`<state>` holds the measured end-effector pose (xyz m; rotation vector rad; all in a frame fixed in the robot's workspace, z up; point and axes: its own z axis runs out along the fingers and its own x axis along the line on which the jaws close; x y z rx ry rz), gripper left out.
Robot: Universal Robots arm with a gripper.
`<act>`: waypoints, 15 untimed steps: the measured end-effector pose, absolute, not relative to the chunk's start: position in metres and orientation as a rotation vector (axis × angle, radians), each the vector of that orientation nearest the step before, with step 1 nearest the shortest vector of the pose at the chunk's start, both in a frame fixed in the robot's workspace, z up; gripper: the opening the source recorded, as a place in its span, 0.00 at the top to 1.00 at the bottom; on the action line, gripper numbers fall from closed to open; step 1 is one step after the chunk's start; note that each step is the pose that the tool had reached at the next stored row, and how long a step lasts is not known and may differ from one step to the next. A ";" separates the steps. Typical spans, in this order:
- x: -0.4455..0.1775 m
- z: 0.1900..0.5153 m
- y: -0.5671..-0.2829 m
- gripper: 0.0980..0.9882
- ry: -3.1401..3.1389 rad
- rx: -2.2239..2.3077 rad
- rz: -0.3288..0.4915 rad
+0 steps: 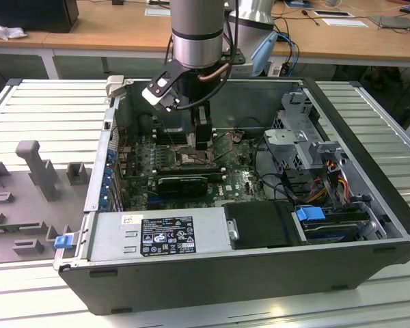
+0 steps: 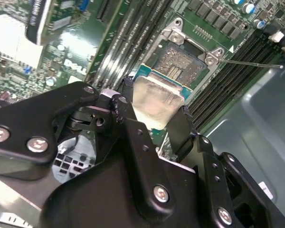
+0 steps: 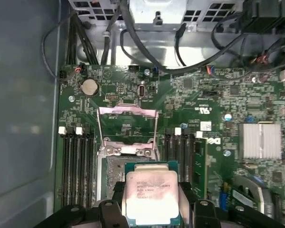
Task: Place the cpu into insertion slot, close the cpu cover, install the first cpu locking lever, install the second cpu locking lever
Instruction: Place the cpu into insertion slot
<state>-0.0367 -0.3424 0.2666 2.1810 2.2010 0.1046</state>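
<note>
Exterior view puts me reaching down into the big open dark grey metal computer case [image 1: 212,283], which lies on its side on a ribbed pale grey surface [image 1: 41,109]. Across its floor runs the wide green circuit board [image 3: 213,95], and I hang over the middle of it.

In the first wrist view the thin square grey metal cpu cover [image 3: 128,112] stands swung up and open, with bare board showing through its window. Just beside its hinge lies the square dark-framed insertion slot [image 2: 180,66]; its tan-gold contact field is uncovered and has nothing in it.

My jaws are clenched on the small flat square cpu with the pale silver-beige top [image 3: 152,194]. A black finger [image 2: 137,137] presses on each of two opposite edges. In both wrist views the chip hovers over the near part of the slot, partly overlapping it and not seated. How high it hangs I cannot tell.

A thin steel locking lever [image 2: 249,62] juts out free past the slot's corner.

I judge that I am in the first step, placing the chip. Seating it calls for squaring its edges with the frame, centring it fully over the contacts and keeping it level, since a skewed descent could bend them.
</note>
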 end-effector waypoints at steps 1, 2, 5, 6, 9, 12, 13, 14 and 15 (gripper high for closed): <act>-0.037 0.264 -0.340 0.52 2.199 2.183 0.104; -0.037 0.262 -0.339 0.52 2.199 2.183 0.104; -0.039 0.252 -0.337 0.52 2.199 2.183 0.104; -0.039 0.248 -0.336 0.52 2.199 2.183 0.104; -0.039 0.241 -0.331 0.52 2.198 2.185 0.103; -0.042 0.234 -0.328 0.52 2.190 2.194 0.102; -0.044 0.233 -0.328 0.52 2.190 2.194 0.102; -0.045 0.232 -0.328 0.52 2.190 2.194 0.102; -0.045 0.230 -0.328 0.52 2.190 2.194 0.102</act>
